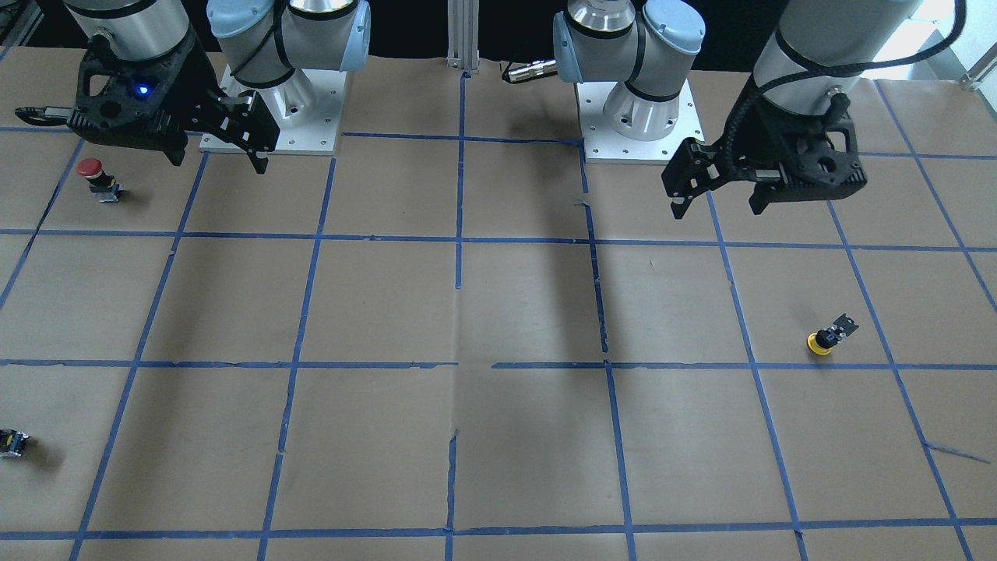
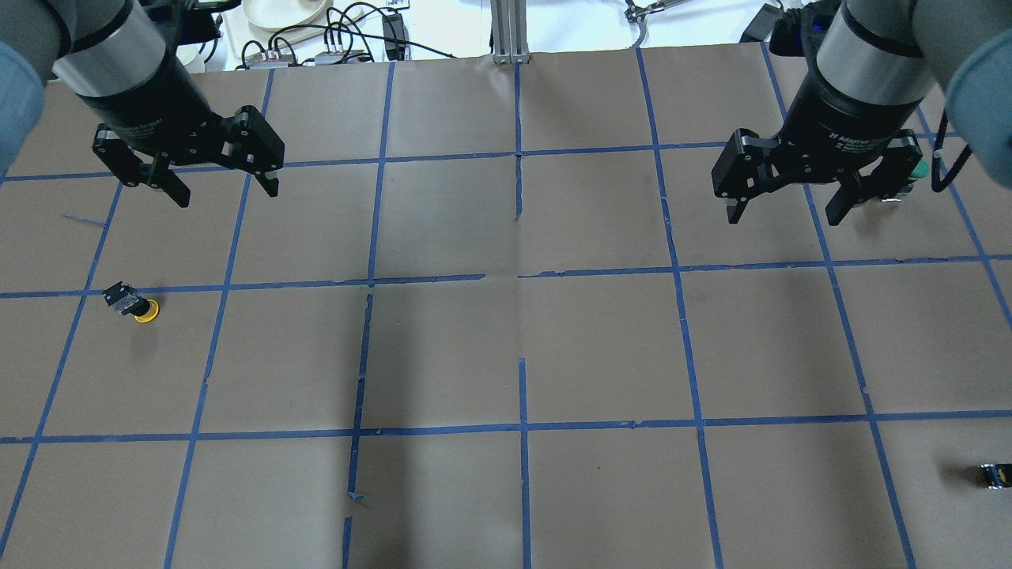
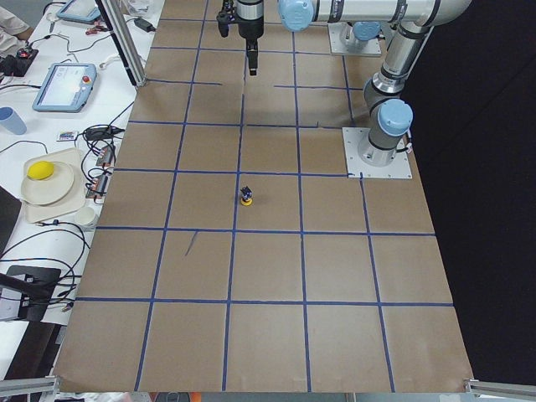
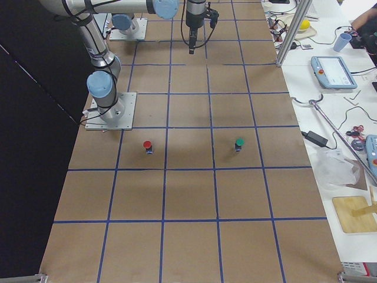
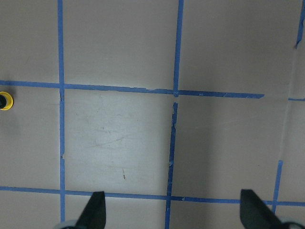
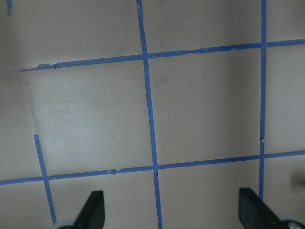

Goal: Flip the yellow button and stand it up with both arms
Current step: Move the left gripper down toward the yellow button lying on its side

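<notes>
The yellow button (image 2: 141,307) lies tipped over on the brown paper at the left of the overhead view, yellow cap on the paper and grey base pointing away. It also shows in the front view (image 1: 824,339), the exterior left view (image 3: 246,197) and at the left edge of the left wrist view (image 5: 5,101). My left gripper (image 2: 227,195) hangs open and empty above the table, beyond the button and apart from it; it also shows in the front view (image 1: 716,210). My right gripper (image 2: 783,219) is open and empty at the far right, also seen in the front view (image 1: 220,164).
A red-capped button (image 1: 93,171) stands near the right arm's base. A green-capped button (image 4: 239,143) stands under the right gripper's side. The small dark block with a yellow spot (image 2: 995,475) at the near right edge is the red-capped button's base. Blue tape lines grid the paper-covered table (image 2: 522,348).
</notes>
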